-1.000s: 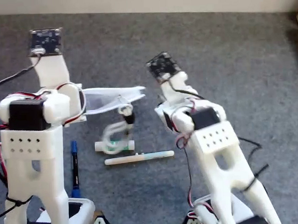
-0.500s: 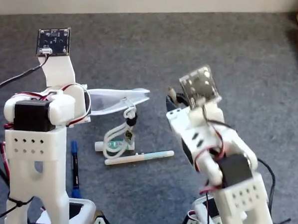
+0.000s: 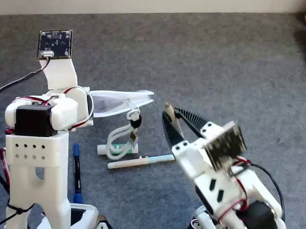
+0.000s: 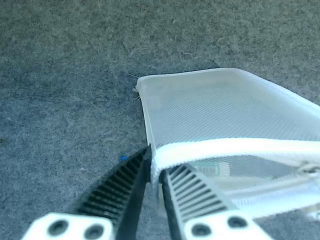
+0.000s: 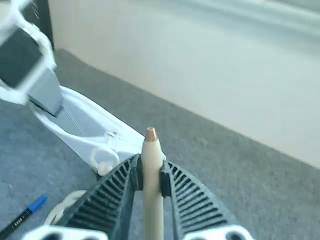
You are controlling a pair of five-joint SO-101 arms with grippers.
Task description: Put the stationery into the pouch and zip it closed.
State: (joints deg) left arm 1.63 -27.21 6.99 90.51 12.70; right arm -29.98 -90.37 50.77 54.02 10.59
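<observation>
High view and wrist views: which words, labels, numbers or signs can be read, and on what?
No text is readable.
Blue-capped pen: pale marks on the black barrel, too small to read.
Small white tube: green label, too blurred to read.
Beige pen in the right claw: no print visible.

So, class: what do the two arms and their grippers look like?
The left arm and right arm are white plastic with black motor blocks and rows of small round holes. Red and black cables loop along them; each wrist carries a dark circuit board. The left gripper and right gripper have black ribbed fingers tapering to points.
</observation>
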